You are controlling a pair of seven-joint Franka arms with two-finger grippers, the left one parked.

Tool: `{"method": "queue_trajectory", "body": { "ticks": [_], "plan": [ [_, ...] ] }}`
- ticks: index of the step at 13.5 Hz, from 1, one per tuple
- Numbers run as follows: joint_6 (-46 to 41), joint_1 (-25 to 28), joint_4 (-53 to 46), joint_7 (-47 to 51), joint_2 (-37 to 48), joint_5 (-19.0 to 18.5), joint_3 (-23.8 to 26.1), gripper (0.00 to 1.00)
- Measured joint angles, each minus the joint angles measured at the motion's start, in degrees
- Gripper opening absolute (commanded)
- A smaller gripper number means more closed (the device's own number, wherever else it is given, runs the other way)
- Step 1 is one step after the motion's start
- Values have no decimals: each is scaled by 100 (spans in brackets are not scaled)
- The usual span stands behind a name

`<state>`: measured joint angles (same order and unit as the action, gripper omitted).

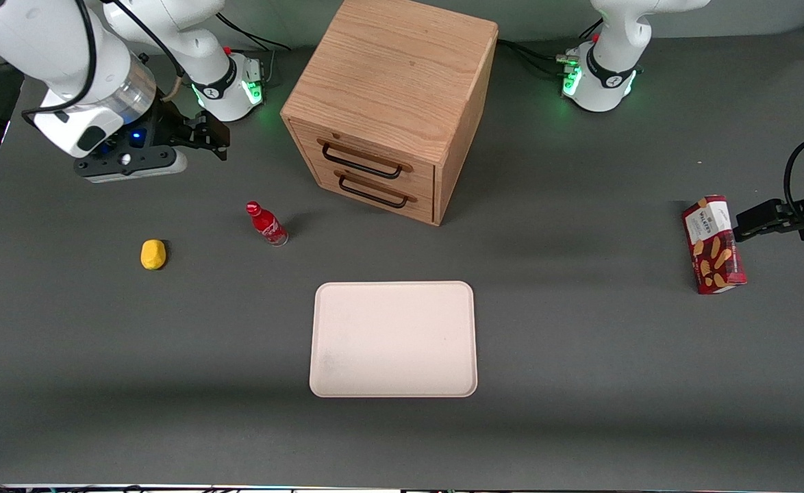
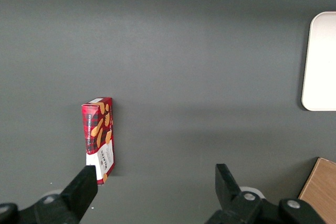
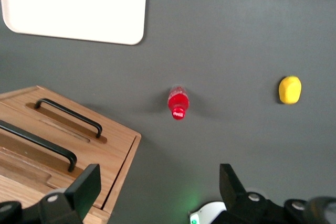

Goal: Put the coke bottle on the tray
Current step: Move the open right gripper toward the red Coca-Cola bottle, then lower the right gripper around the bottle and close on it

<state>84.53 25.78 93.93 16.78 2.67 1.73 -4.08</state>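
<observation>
Bottle [image 3: 177, 103] well below open claw [image 3: 157, 192]

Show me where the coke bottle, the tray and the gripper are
coke bottle [image 1: 266, 224], front view, on its red label.
tray [image 1: 393, 339], front view, on its bare flat surface.
gripper [image 3: 157, 190], right wrist view, midway between its open fingertips, above the table, nearer to the front camera than the bottle.
</observation>
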Motion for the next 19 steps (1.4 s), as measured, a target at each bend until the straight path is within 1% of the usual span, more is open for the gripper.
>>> {"method": "queue_trajectory", "body": {
  "ticks": [2,6,9,14,19],
  "plan": [
    [21,102,292,0,194,0,-127,100],
    [322,114,699,0,442,0,-158,100],
    [1071,139,1332,0,444,0,-158,100],
    [2736,145,2711,17,413,0,-162,100],
    [3779,147,3580,286,393,0,-164,99]
  ]
}}
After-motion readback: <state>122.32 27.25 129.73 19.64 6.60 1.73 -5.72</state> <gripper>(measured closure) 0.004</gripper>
